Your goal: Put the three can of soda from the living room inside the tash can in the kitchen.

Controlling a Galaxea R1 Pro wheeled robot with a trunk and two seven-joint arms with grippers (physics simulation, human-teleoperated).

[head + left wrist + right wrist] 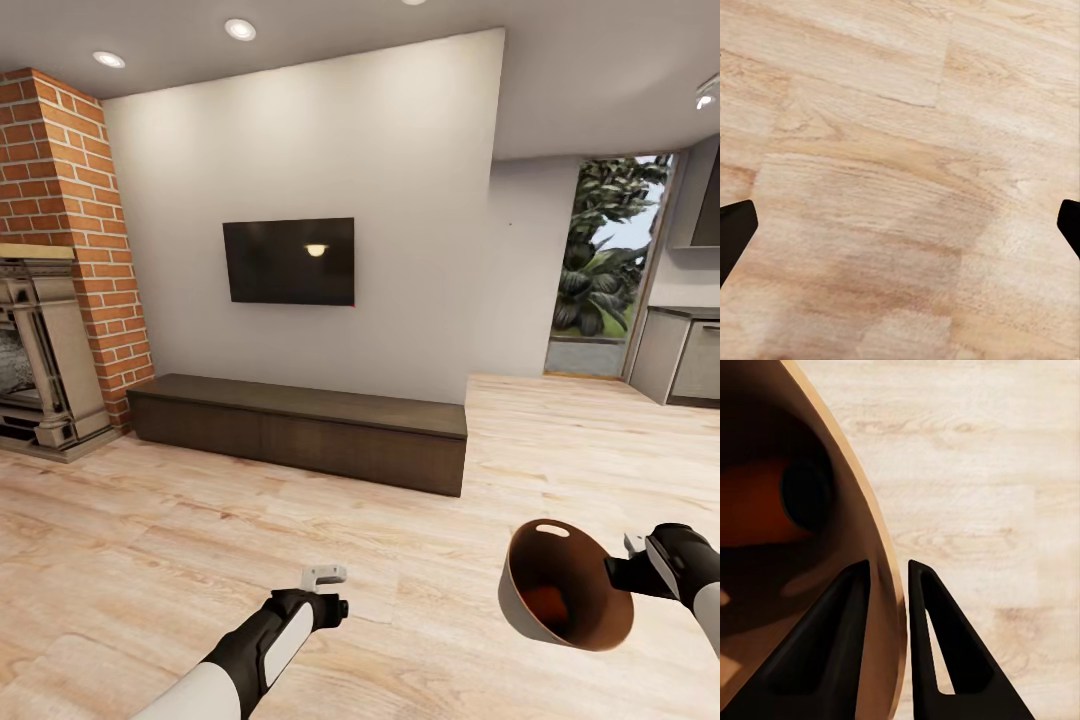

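One soda can (765,510) inside trash can (520,590), rim pinched by right claw (889,577)

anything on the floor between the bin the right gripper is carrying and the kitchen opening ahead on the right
Nothing visible. The right gripper holds the trash can by its rim; bare wood floor runs to the kitchen cabinets. The TV bench sits left of that path.

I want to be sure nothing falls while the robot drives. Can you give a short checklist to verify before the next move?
1. Right gripper pinching the tash can wall: ok, one finger each side.
2. Can of soda inside: ok, one orange can lies there.
3. All three inside: cannot tell.
4. Bin upright: not ok, tilted, mouth toward camera.
5. Left gripper free: ok, open over bare floor.
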